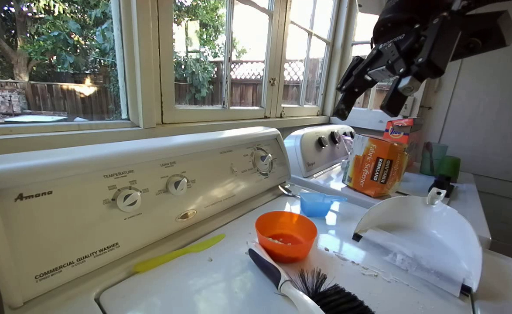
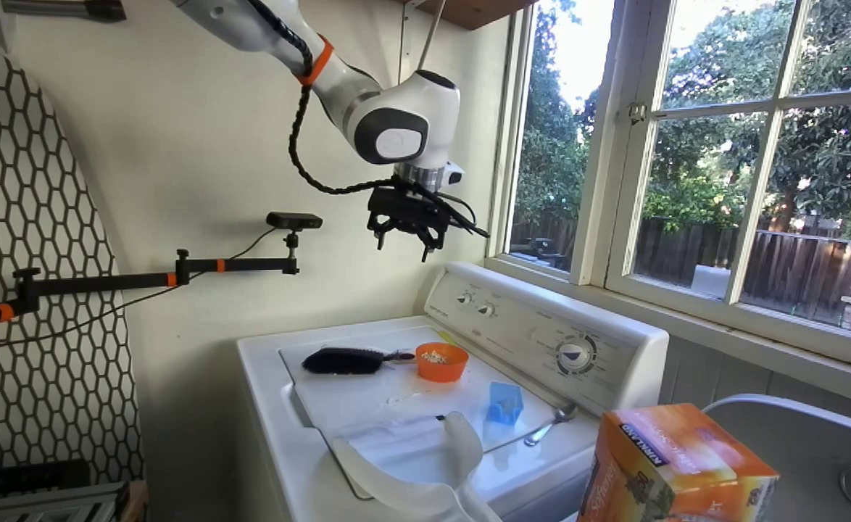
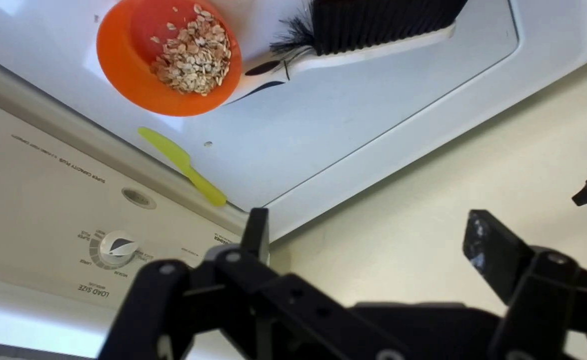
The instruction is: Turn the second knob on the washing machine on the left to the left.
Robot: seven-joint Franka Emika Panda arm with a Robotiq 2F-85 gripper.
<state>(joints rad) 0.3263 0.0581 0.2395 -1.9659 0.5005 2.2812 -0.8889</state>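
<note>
While the claw (image 3: 367, 232) hangs in mid-air: its jaws stand spread wide, bare space between them, holding nothing, well apart from the control panel (image 1: 77, 211) in both exterior views.
Second knob (image 1: 178, 185): there it is, right under the LOAD SIZE print (image 1: 168, 165), untouched; from the claw it sits at nine o'clock in the wrist view.
Temperature knob (image 1: 129, 199): between eight and nine o'clock of the second knob in an exterior view, with the big dial (image 1: 263, 160) over between two and three.
Washing machine (image 1: 173, 283): white, the Amana logo (image 1: 33, 196) in dark script, and plenty lying on top!
Orange bowl (image 3: 116, 60): oat-like flakes (image 3: 193, 55) heaped inside, yellow knife (image 3: 176, 155) at six o'clock, hand brush (image 3: 388, 25) at three, all in the wrist view.
Dustpan (image 1: 435, 231): three o'clock from the orange bowl in an exterior view, with the blue scoop (image 1: 315, 205) between one and two and the spoon (image 1: 286, 190) up at twelve.
Fabric softener box (image 1: 371, 165): two o'clock from the orange bowl in an exterior view, on the next machine (image 1: 310, 152).
</note>
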